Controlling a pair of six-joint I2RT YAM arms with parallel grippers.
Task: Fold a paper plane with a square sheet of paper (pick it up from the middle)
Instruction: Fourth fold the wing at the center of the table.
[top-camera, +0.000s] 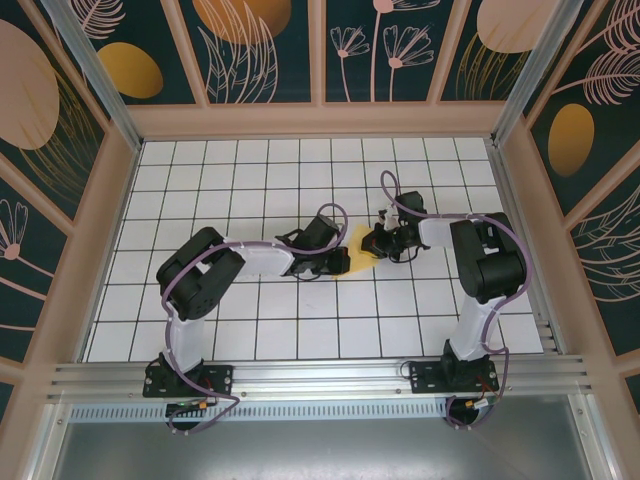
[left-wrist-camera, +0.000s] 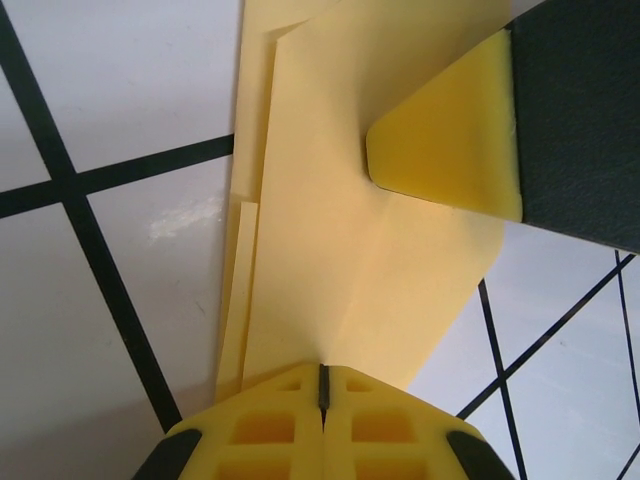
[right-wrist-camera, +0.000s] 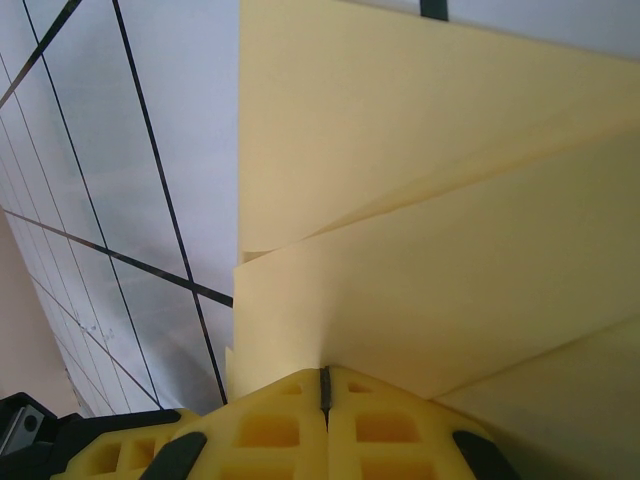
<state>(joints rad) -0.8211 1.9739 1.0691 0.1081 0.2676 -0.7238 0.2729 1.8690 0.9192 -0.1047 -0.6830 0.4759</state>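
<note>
Pinching paper (left-wrist-camera: 340, 250) edges, both end effectors (left-wrist-camera: 322, 385) (right-wrist-camera: 323, 385) crowd together

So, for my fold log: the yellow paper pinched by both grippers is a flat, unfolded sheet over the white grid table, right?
Not unfolded: the left wrist view shows the yellow paper with overlapping layers and creases. The rest holds: white grid table, left gripper and right gripper both shut on it.

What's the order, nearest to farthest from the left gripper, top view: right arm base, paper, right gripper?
1. paper, pinched at the left gripper tips.
2. right gripper, just beyond the paper, rightward.
3. right arm base, bottom right of the view.
</note>
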